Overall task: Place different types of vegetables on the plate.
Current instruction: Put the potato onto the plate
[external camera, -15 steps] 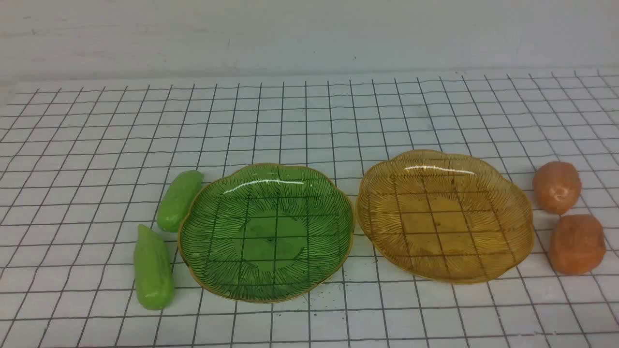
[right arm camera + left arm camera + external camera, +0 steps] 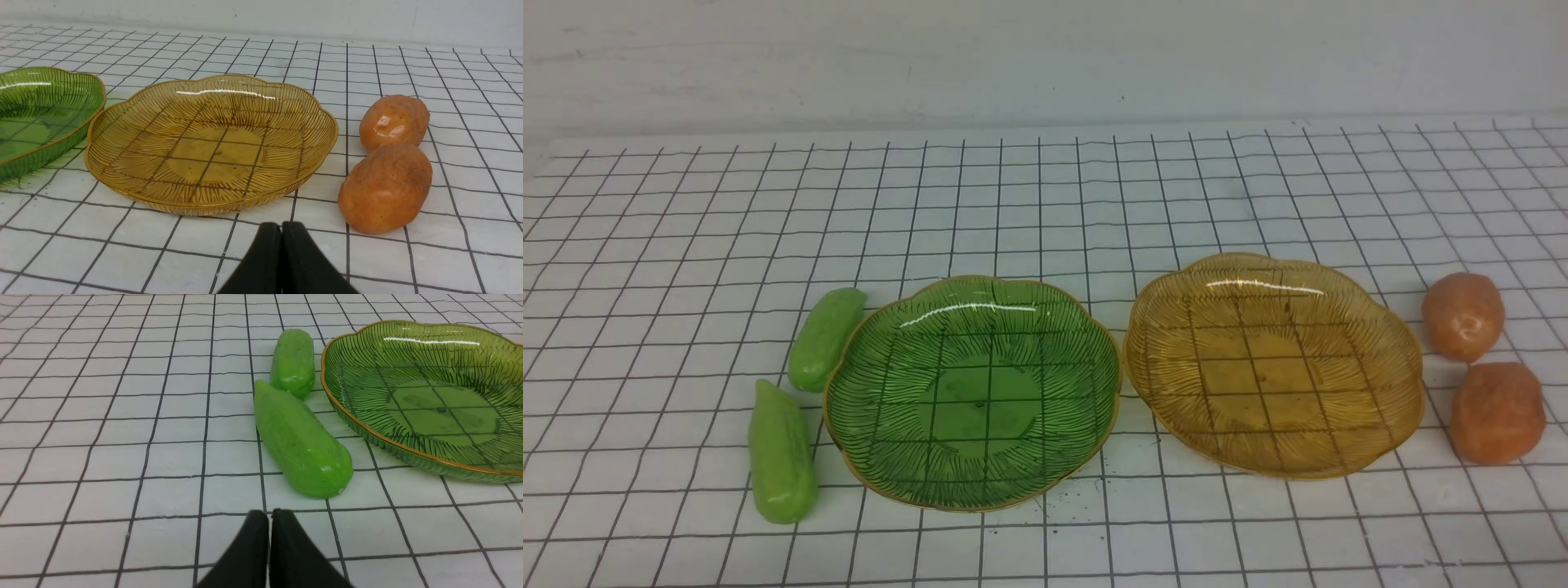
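Left claw [image 2: 269, 514]: fingers pressed together, holding nothing.
Right claw [image 2: 281, 226]: the same, empty.
Near cucumber [image 2: 781, 452], far cucumber [image 2: 827, 337]: toward left edge of counter [image 2: 686, 204], just beside green plate [image 2: 980, 392].
Near potato [image 2: 1496, 412], far potato [image 2: 1463, 316]: by right edge, beside amber plate [image 2: 1274, 367].

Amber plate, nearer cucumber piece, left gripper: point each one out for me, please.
amber plate [image 2: 1388, 425]: front view, on its near-right wall.
nearer cucumber piece [image 2: 300, 443]: left wrist view, middle of its body.
left gripper [image 2: 269, 516]: left wrist view, midway between its closed fingertips.
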Action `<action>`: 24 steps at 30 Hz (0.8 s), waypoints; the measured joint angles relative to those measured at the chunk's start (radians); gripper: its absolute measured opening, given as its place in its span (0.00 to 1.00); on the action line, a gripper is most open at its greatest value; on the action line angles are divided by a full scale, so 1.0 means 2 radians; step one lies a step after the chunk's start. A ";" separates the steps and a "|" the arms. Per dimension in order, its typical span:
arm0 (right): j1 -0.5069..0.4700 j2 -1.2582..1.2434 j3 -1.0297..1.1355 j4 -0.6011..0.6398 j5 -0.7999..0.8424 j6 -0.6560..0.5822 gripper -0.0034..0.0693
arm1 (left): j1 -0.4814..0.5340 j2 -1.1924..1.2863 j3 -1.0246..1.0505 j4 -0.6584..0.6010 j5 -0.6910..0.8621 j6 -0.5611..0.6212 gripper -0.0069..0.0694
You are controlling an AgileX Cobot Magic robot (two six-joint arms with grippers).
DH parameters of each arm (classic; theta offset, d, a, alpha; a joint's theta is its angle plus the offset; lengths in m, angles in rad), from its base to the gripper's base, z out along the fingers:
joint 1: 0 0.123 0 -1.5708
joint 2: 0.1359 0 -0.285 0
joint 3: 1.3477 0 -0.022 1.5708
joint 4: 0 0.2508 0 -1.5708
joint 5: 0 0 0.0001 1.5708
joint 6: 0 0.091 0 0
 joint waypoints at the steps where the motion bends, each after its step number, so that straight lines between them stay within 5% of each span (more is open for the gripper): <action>1: 0.000 0.000 0.000 0.000 0.000 0.000 0.03 | 0.000 0.000 0.000 0.000 0.000 0.000 0.08; 24: 0.000 0.000 0.000 0.000 0.000 0.000 0.03 | 0.000 0.000 0.000 0.007 0.000 0.000 0.08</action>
